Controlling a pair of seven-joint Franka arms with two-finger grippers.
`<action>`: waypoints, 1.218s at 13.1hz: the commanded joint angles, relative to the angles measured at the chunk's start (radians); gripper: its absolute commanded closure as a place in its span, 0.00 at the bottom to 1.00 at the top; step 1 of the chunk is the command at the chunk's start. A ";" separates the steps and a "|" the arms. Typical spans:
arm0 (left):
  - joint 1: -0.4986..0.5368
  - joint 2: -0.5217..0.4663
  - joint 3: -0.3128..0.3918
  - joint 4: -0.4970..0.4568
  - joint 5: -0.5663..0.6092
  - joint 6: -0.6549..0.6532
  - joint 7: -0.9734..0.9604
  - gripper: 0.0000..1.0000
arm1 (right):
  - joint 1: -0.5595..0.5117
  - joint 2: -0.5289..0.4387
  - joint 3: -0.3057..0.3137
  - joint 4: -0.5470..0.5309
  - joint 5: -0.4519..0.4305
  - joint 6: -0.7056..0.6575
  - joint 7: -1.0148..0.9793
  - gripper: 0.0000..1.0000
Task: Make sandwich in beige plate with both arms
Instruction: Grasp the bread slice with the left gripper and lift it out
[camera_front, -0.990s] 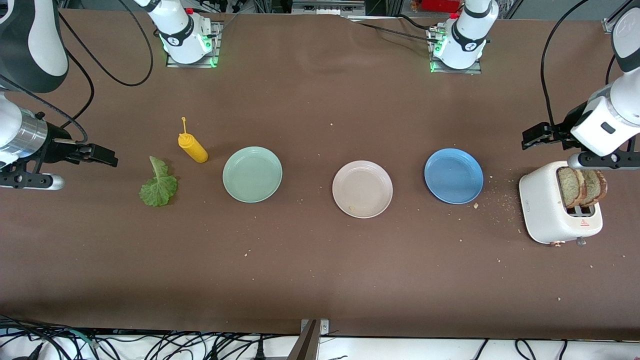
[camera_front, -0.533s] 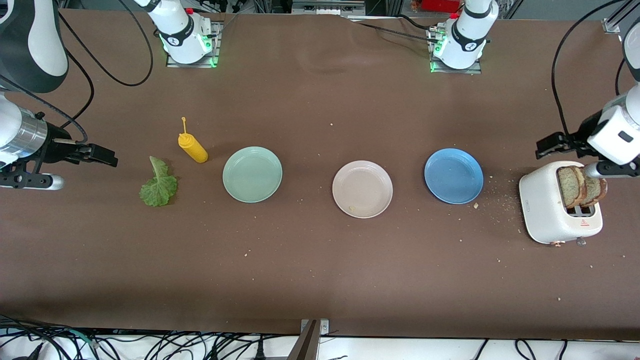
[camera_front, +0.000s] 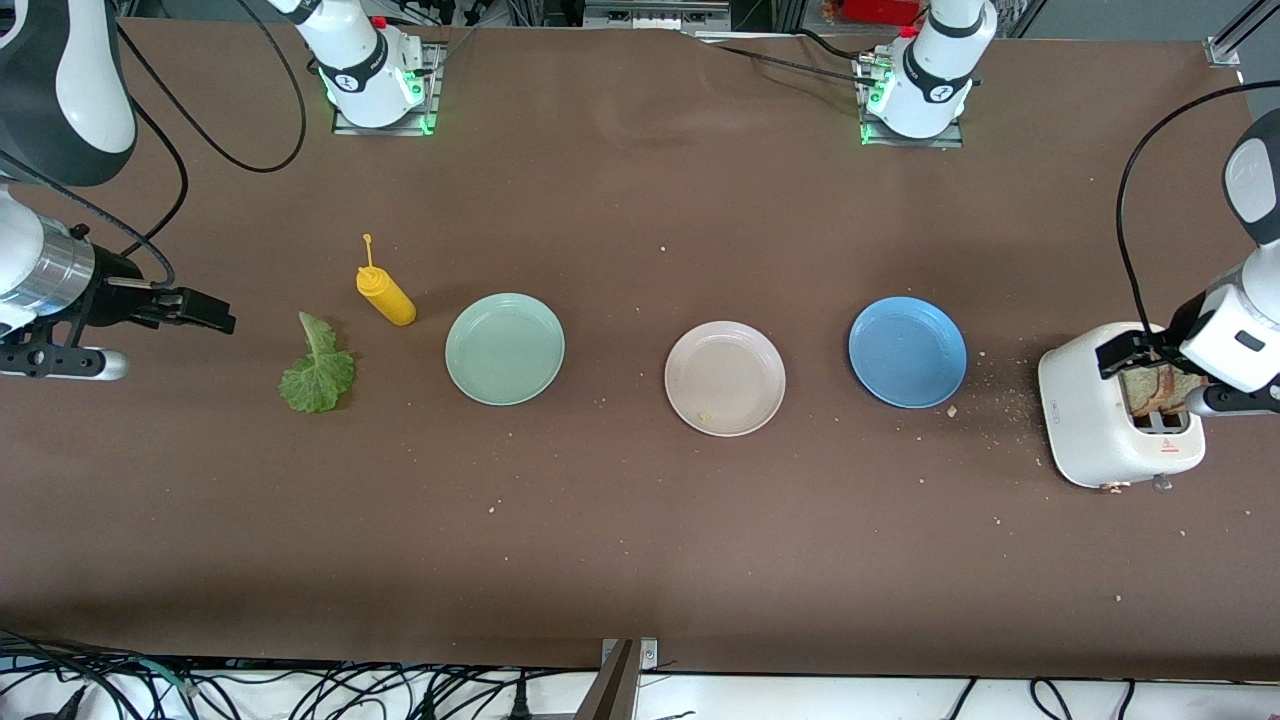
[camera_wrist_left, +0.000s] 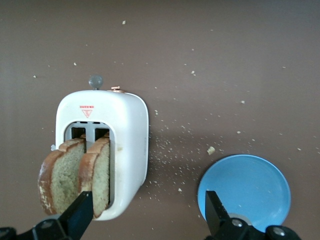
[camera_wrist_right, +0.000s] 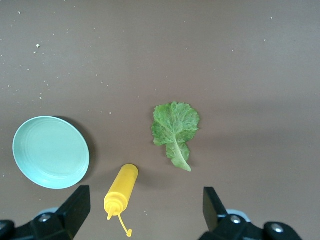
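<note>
With beige plate (camera_front: 725, 378) bare, first step: fetching bread.
Left gripper (camera_front: 1150, 360) spread over toaster (camera_front: 1095, 415) slices (camera_wrist_left: 75, 177); needs lowering, pinching one. Right gripper (camera_front: 195, 308) spread, waiting near lettuce (camera_front: 317, 370).

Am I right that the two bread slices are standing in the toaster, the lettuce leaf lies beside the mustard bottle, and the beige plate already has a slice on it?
Not quite. The beige plate holds no slice, as the front view shows. The rest stands: both bread slices are in the toaster, and the lettuce leaf lies beside the mustard bottle.
</note>
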 joint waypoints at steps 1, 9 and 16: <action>0.061 -0.017 -0.009 -0.099 0.023 0.116 0.062 0.02 | -0.009 -0.002 0.005 0.003 0.017 -0.010 0.007 0.00; 0.146 -0.009 -0.007 -0.268 0.040 0.337 0.101 0.08 | -0.009 -0.002 0.005 -0.007 0.017 -0.019 0.007 0.00; 0.149 0.008 -0.009 -0.268 0.093 0.296 0.084 1.00 | -0.009 -0.001 0.005 -0.007 0.016 -0.017 -0.005 0.00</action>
